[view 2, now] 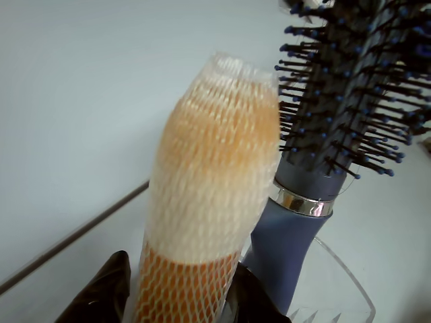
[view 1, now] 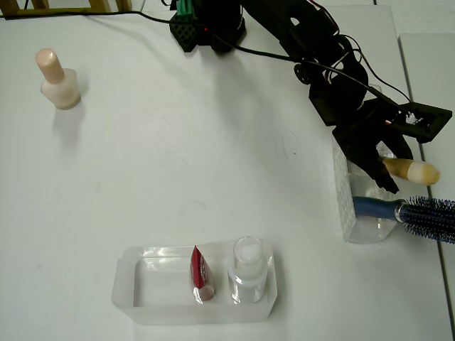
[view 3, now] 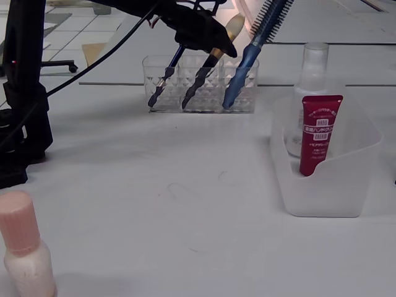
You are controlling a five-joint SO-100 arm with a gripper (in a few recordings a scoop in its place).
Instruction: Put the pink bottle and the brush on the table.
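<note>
Gripper (view 1: pixel 380 167) closing on the brush (view 1: pixel 412 170) at the clear holder (view 1: pixel 345 206), at 3 o'clock in the overhead view.

About to pinch the brush just below its netted cream-and-tan tip (view 2: pixel 215 168), dark fingers (view 2: pixel 101 296) open to either side of it in the wrist view. Leaning in the middle slot of the holder (view 3: pixel 201 93) in the fixed view, dark handle (view 3: pixel 201 77) down, tip (view 3: pixel 234 26) up toward 1 o'clock, with the blue hairbrush (view 3: pixel 253 43) just beside at 3 o'clock and a thin dark stick (view 3: pixel 164 77) at 9 o'clock. Standing upright on the white table (view 1: pixel 213 156), well apart at 10 o'clock overhead: the pink bottle (view 1: pixel 57 78). At 6 o'clock, a clear tray (view 1: pixel 128 284) holding a red tube (view 1: pixel 201 273) and a clear bottle (view 1: pixel 249 273).
</note>
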